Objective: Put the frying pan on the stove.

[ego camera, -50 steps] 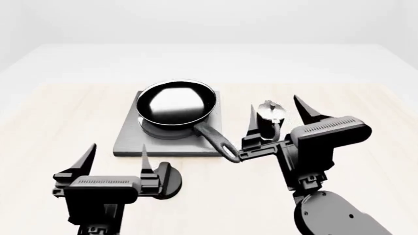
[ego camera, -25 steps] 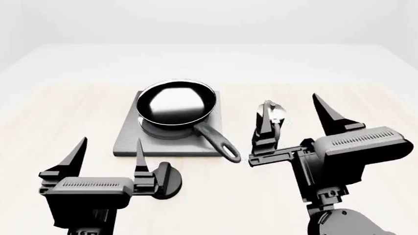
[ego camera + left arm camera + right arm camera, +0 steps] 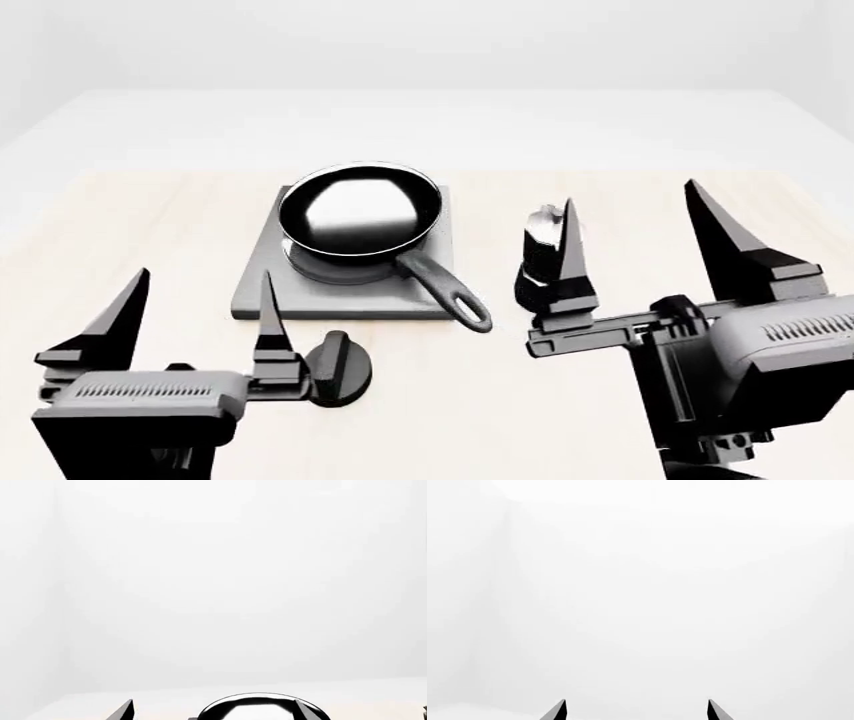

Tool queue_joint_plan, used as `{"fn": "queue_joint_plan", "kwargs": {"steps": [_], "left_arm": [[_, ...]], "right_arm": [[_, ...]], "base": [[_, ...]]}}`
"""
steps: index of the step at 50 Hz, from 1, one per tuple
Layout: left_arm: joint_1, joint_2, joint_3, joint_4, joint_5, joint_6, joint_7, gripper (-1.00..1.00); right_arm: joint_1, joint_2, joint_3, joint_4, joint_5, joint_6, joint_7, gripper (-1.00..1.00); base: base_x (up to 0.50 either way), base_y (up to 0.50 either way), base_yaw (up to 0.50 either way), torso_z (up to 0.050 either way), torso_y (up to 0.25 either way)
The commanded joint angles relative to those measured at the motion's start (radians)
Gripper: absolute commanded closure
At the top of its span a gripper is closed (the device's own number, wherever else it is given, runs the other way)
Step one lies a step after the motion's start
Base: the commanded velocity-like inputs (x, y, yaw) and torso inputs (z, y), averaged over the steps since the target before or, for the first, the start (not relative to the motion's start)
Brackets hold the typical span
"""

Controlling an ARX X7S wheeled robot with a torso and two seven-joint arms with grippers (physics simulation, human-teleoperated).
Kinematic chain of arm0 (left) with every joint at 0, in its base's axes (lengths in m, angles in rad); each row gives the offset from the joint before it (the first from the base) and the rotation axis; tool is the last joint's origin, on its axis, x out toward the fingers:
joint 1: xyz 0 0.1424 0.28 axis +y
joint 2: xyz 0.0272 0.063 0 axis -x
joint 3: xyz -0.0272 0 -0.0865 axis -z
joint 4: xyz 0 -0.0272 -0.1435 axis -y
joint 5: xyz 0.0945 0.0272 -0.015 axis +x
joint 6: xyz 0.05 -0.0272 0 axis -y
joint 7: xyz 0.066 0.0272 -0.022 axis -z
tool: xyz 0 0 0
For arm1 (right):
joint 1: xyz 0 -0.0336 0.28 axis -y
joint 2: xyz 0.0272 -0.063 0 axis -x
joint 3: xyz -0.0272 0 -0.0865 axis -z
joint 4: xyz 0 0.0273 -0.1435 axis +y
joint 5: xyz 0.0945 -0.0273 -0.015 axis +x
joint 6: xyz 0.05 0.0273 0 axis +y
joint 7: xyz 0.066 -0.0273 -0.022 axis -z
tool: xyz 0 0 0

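The glossy black frying pan [image 3: 360, 208] sits on the burner of the flat grey stove [image 3: 263, 288], its long handle [image 3: 443, 286] pointing toward the near right past the plate's edge. My left gripper [image 3: 203, 290] hangs open near the table's front left, short of the stove. In the left wrist view the pan's rim [image 3: 261, 706] shows beyond the open left gripper [image 3: 213, 706]. My right gripper [image 3: 633, 212] is open and raised to the right of the handle, touching nothing. The right wrist view shows only the open right gripper [image 3: 636, 707] against white.
A small black-and-silver moka pot [image 3: 541, 247] stands right of the stove, partly behind my right gripper's inner finger. A black round knob [image 3: 340, 368] lies on the pale wooden table [image 3: 107, 230] just in front of the stove, beside my left gripper.
Both grippers have drawn back toward me and risen. The right one moved rightward, away from the handle's loop end. The pan has stayed put on the stove.
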Motion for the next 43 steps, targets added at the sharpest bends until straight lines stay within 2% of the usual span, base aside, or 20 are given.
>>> {"fn": "queue_joint_plan", "kwargs": {"steps": [1, 34, 39, 43], "left_arm": [[0.018, -0.018, -0.020, 0.065, -0.008, -0.011, -0.018, -1.00], [0.049, -0.086, -0.084, 0.301, -0.040, -0.082, -0.080, -1.00], [0.048, -0.103, -0.089, 0.330, -0.042, -0.092, -0.099, -1.00], [0.038, -0.165, -0.056, 0.336, -0.062, -0.060, -0.163, -1.00]], "right_arm": [[-0.017, 0.037, 0.036, -0.073, 0.016, 0.004, 0.039, -1.00], [-0.057, 0.156, 0.123, -0.273, 0.055, 0.022, 0.168, -1.00], [-0.016, 0.229, 0.059, -0.279, 0.069, -0.032, 0.240, -1.00], [0.070, 0.309, -0.071, -0.280, 0.066, -0.093, 0.326, -1.00]], "base": [[0.00, 0.00, 0.00, 0.000, 0.000], [0.00, 0.00, 0.00, 0.000, 0.000], [0.00, 0.00, 0.00, 0.000, 0.000], [0.00, 0.00, 0.00, 0.000, 0.000]]}}
